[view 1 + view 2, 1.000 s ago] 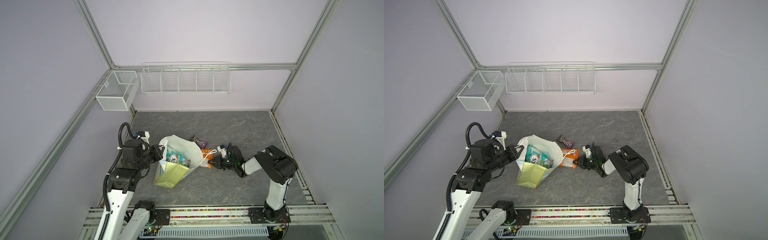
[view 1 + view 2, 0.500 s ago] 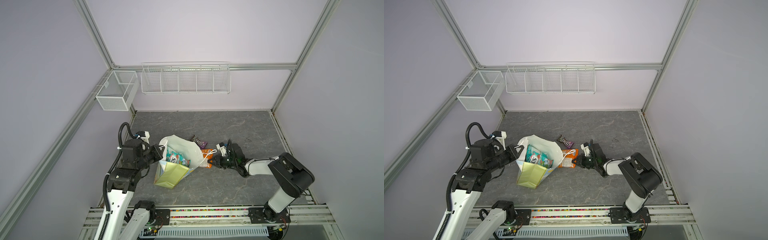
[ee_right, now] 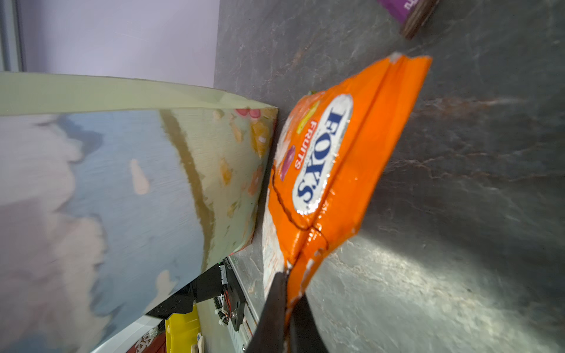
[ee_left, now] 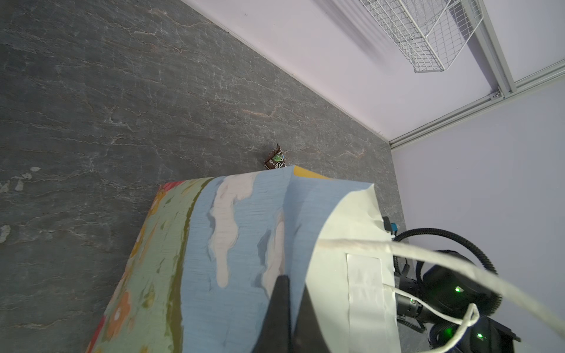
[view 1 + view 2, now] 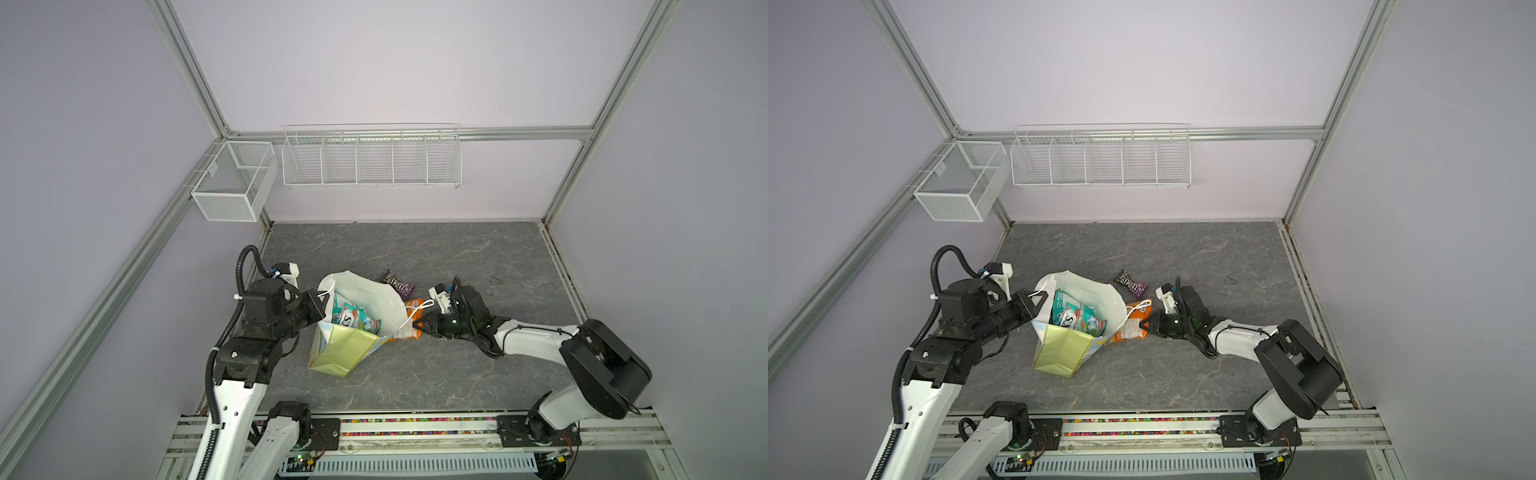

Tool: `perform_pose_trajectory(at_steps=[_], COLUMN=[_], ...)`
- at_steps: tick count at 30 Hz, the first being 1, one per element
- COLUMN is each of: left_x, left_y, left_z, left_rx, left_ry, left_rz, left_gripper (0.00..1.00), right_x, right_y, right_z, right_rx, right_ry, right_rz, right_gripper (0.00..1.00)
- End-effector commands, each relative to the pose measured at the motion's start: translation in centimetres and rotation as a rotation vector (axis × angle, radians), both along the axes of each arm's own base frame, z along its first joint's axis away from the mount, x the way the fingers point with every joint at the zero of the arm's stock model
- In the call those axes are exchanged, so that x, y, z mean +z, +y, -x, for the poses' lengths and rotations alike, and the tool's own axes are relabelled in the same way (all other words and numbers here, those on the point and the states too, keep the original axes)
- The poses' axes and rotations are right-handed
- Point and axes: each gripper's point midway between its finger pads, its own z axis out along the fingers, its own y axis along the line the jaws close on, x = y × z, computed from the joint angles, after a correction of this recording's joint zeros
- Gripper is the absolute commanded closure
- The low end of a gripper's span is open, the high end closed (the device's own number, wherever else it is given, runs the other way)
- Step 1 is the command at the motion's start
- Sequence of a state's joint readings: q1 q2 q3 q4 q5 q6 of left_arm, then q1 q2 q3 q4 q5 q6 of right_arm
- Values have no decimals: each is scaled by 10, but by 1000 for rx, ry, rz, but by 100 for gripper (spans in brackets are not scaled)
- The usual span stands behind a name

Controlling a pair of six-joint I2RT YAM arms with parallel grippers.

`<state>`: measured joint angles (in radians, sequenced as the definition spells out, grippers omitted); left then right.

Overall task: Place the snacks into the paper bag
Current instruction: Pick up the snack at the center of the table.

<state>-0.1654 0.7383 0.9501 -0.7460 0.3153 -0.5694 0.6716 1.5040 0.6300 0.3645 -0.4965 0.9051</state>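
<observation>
Against a second ago, one real change: right arm (image 5: 536, 338) now stretched low over the surface (image 5: 415, 249), elbow dropped and swung outward rather than hunched up behind the wrist. Right claw (image 5: 420, 325) raised a little, perhaps a touch nearer the bag (image 5: 365, 297). Left arm, bag and loose pack as before.

Right claw: pressed together, pinching a corner of the orange pouch (image 5: 411, 305). In the right wrist view, dark fingertips (image 3: 272, 305) clamped on the crimped seal, with the rest of the pouch (image 3: 336, 159) reaching away from the claw (image 3: 287, 284) along the bag's printed face (image 3: 122, 183). Pouch just beside that face, between claw and bag. Partly under the bag's leaning rim in both top views, with a white cord handle (image 5: 1136, 309) draped across it. Resting flat or lifted: cannot tell.

Left claw (image 5: 322, 305): pressed together too, gripping the bag's rim by the other cord handle. Seen up close in the left wrist view (image 4: 290, 284) at the fold between sky print and white lining. Bag tilted, mouth open upward, teal pouch (image 5: 353, 320) inside.

M&M's pack (image 5: 398, 284) flat on the surface behind the bag, apart from both claws.
</observation>
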Motion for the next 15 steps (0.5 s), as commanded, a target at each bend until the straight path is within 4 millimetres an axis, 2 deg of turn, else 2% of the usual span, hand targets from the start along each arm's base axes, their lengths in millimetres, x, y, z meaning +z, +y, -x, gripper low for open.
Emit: perform_pose_trajectory(at_steps=[1, 10, 15], left_x=[41, 44, 47], left_y=[-5, -6, -6], left_z=[0, -1, -1], left_rx=[-17, -18, -17], left_ry=[-121, -130, -135], left_rz=[50, 60, 64], left_gripper=[100, 100, 100], right_x=[33, 60, 84], right_y=[0, -6, -8], right_z=[-5, 1, 4], right_rx=[-4, -3, -3], right_ry=[-100, -161, -212], right_rz=[-4, -3, -6], right_gripper=[93, 93, 93])
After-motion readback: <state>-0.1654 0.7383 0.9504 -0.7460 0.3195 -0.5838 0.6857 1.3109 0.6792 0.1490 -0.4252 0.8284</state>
